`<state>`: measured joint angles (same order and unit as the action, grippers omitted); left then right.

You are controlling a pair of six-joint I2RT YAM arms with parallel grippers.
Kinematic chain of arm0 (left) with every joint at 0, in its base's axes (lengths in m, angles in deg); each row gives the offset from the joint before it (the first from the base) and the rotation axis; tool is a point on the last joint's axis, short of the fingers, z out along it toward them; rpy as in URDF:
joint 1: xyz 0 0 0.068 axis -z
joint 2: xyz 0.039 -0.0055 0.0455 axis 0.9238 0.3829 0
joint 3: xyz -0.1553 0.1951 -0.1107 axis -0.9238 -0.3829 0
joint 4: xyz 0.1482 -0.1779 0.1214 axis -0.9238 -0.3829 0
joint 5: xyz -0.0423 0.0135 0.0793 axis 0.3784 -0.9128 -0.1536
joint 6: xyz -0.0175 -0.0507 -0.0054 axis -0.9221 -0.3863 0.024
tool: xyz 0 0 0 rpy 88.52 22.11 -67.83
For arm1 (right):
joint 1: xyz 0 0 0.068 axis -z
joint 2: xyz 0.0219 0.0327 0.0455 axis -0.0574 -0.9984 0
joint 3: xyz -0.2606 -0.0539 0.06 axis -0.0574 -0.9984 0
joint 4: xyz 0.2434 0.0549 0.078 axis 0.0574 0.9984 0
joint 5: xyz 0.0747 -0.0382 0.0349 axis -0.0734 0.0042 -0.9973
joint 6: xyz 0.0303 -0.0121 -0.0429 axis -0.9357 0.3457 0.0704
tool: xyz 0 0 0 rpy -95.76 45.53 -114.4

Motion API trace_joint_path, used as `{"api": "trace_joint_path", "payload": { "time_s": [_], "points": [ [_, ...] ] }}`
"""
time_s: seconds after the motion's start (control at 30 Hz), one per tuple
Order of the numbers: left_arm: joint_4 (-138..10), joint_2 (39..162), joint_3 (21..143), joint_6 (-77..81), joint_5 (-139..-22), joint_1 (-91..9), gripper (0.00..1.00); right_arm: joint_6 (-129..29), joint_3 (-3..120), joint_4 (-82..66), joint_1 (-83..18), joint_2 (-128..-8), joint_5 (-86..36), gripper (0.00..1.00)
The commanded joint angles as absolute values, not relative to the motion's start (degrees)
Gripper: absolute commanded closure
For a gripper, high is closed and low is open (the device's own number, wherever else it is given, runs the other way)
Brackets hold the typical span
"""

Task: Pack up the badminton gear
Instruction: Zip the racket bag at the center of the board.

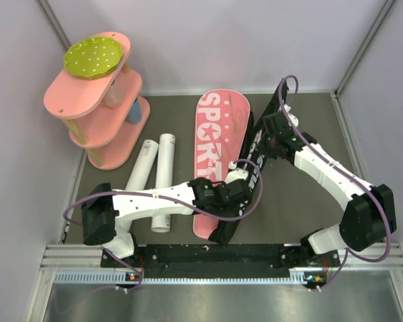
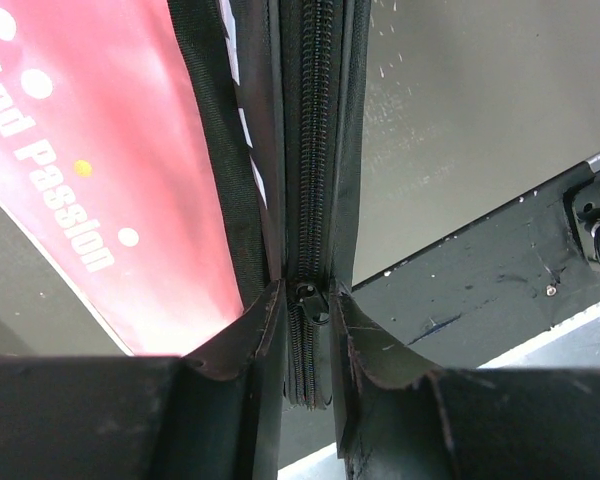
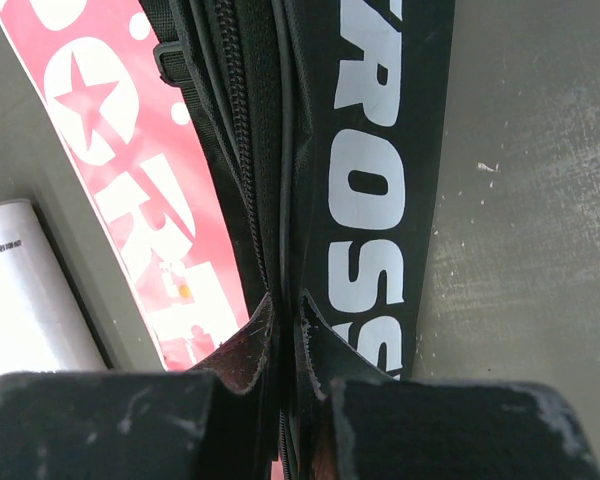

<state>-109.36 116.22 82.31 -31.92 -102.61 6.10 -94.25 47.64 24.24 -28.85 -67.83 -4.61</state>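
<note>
**Left gripper** (image 2: 308, 325): closed on the edge seam of the racket bag (image 1: 211, 141), near the bag's near end. Matt black fingers (image 2: 245, 345), scuffed and chipped at the tips, press the seam from both sides. The fingertips are not visible from overhead, where the wrist covers them.

**Zip slider** (image 2: 310, 296): small and black, sitting between the left fingertips. A line of fine black teeth runs away from it up the seam, meshed. Below the slider the teeth carry on a short way and are plain to see.

**Right gripper** (image 3: 285, 335): closed on the same seam, further toward the bag's far end. The seam vanishes between the pads.

**Racket bag**: long, rounded, racket-shaped soft fabric case lying on the table (image 1: 309, 154). The glossy pink face with white "SPORT" lettering and dots is turned up. The right-hand edge is raised in both grips, showing a woven black side with bold white letters; only "ROSS" can be read at the right wrist, the rest being cut off. The contents cannot be seen.

**White tubes** (image 1: 164, 171): two smooth cylinders side by side, just left of the bag. Their near ends are partly crossed by the left arm.

**Tiered shelf** (image 1: 94, 127): pink, with oval boards, well left of the bag's far end. It carries a green dotted disc (image 1: 94, 57).
</note>
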Motion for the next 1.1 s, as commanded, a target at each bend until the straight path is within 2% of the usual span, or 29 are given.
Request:
{"api": "trace_joint_path", "payload": {
  "time_s": [0.0, 0.33, 0.4, 0.57, 0.8, 1.07],
  "points": [
    [-109.58, 113.82, 82.03, -32.61, -103.02, 6.52, 0.76, -94.33, 50.63, 23.35, -27.99, -68.51, -3.68, 1.0],
    [-108.09, 111.88, 80.1, -31.2, -101.53, 7.05, 0.91, -94.77, 50.81, 23.44, -27.64, -67.72, -1.48, 1.0],
    [-107.65, 111.44, 79.66, -31.03, -101.09, 7.22, 1.0, -95.12, 50.64, 23.35, -27.37, -67.37, -0.69, 1.0],
    [-104.93, 110.13, 77.55, -29.53, -99.33, 7.84, 1.0, -94.07, 50.37, 21.07, -25.18, -66.58, 0.19, 1.0],
    [-103.34, 109.95, 75.0, -28.48, -97.31, 8.89, 1.0, -93.8, 50.11, 16.85, -19.2, -68.15, -4.72, 1.0],
    [-103.25, 108.8, 72.98, -28.21, -97.66, 10.3, 1.0, -94.07, 54.15, 16.05, -16.13, -71.93, -3.68, 1.0]
  ]
}}
